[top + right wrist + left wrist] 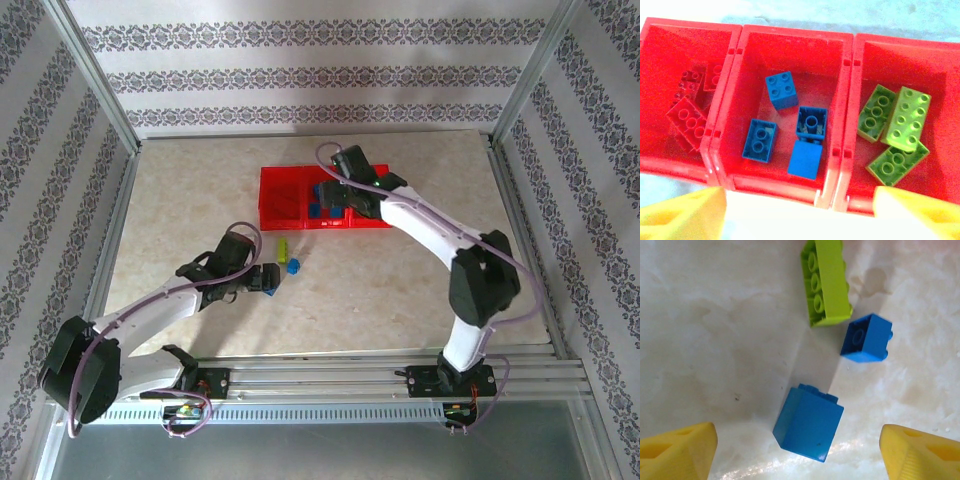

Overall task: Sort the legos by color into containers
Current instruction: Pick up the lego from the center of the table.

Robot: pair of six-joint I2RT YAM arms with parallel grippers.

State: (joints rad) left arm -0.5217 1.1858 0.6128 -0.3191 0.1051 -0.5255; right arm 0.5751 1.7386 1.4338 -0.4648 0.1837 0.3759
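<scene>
**left gripper** point(266, 279): its fingers point(680, 450) are standing wide at the lower corners of the wrist frame. they are straddling a large blue brick point(808, 422) without touching it and holding nothing.

**right gripper** point(800, 205): its fingers are standing wide at the lower corners of its frame. it is hanging empty above the tray point(263, 190).

**step in hand, as judged:** the left gripper is lining up to pick the large blue brick for the middle bin point(795, 40).
- the brick is sitting skewed to the fingers, so a small wrist turn is looking wise, or the closing pads are likely to spin it.
- the pads should be meeting two flat opposite sides, low down.
- the small blue brick point(866, 338) and the green brick point(826, 282) are lying just beyond, toward the upper right, near enough to be knocked.

**count, on the table** point(715, 340)**:** two blue, one green.

**count, in the tray:**
- left bin point(690, 25): red bricks point(687, 117), seemingly three, though their edges are blurring into the red plastic.
- middle bin: four blue bricks point(782, 90), two of them touching.
- right bin point(900, 42): three green bricks point(906, 120), lying against one another.
</scene>
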